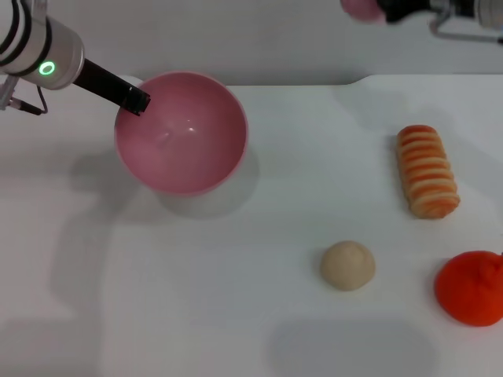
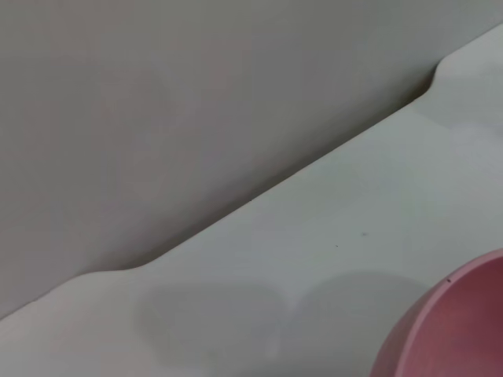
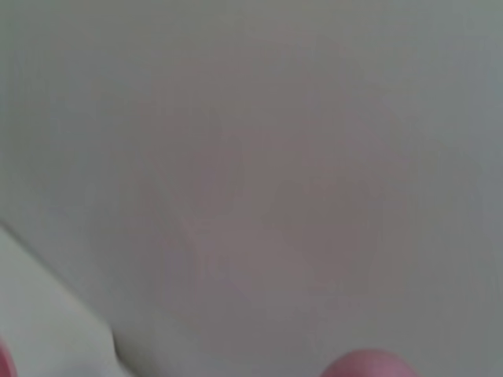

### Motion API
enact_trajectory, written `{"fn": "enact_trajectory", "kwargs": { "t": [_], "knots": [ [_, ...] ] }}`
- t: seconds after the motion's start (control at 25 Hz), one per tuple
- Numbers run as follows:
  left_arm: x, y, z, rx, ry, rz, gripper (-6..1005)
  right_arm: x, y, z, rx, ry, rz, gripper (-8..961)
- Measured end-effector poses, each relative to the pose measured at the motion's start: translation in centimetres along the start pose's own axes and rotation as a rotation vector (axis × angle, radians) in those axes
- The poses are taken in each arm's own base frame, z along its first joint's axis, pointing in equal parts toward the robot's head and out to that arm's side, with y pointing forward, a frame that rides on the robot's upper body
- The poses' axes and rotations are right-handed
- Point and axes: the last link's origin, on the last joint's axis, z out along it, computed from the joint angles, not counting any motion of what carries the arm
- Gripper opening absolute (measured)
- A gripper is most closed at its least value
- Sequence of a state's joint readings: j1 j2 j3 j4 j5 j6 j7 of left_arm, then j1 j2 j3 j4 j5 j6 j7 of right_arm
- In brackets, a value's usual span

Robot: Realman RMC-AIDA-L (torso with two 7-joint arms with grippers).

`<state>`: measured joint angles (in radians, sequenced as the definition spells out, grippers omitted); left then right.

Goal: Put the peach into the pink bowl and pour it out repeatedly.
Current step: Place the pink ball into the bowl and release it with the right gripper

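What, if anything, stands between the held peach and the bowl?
Nothing visible. The right gripper holds the peach high at the far right, and the space between it and the bowl is bare. The left gripper grips the bowl's far-left rim, leaving the mouth open.

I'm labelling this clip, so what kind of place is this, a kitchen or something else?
Probably a robot test bench, not a kitchen: a plain white table against a bare wall, with only toy foods, a striped bread, a beige ball, and a pink bowl.
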<state>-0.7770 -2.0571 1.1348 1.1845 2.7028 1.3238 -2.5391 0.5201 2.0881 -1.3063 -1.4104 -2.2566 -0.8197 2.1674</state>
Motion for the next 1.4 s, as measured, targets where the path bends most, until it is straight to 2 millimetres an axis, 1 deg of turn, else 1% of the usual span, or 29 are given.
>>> {"fn": "enact_trajectory", "kwargs": {
  "t": [0.04, 0.12, 0.2, 0.28, 0.4, 0.56, 0.68, 0.88, 1.2, 1.4],
  "knots": [
    [0.0, 0.0, 0.0, 0.000, -0.001, 0.001, 46, -1.0, 0.3, -0.3, -0.012, -0.031, -0.016, 43],
    [0.1, 0.2, 0.0, -0.002, 0.000, 0.003, 46, -2.6, 1.5, -0.5, -0.062, -0.073, -0.053, 43],
    [0.3, 0.3, 0.1, -0.007, 0.000, 0.005, 46, -3.9, 3.2, -0.4, -0.122, -0.099, -0.100, 44],
    [0.4, 0.4, 0.1, -0.009, 0.000, 0.006, 46, -4.7, 5.0, 0.0, -0.174, -0.111, -0.142, 45],
    [0.5, 0.5, 0.2, -0.010, 0.001, 0.007, 47, -5.0, 7.6, 1.0, -0.252, -0.100, -0.191, 46],
    [0.9, 0.8, 0.1, -0.021, 0.012, 0.009, 47, -4.7, 9.9, 2.2, -0.319, -0.088, -0.206, 47],
    [1.0, 0.8, 0.1, -0.023, 0.014, 0.011, 47, -4.4, 11.0, 2.9, -0.354, -0.073, -0.224, 48],
    [1.1, 1.1, 0.1, -0.030, 0.017, 0.018, 47, -4.2, 12.1, 3.4, -0.389, -0.057, -0.247, 49],
    [1.0, 1.0, 0.2, -0.029, 0.014, 0.015, 47, -3.8, 12.1, 3.7, -0.367, -0.063, -0.241, 52],
    [0.9, 1.0, 0.2, -0.030, 0.011, 0.014, 47, -3.7, 11.8, 3.6, -0.359, -0.063, -0.230, 269]
  ]
}}
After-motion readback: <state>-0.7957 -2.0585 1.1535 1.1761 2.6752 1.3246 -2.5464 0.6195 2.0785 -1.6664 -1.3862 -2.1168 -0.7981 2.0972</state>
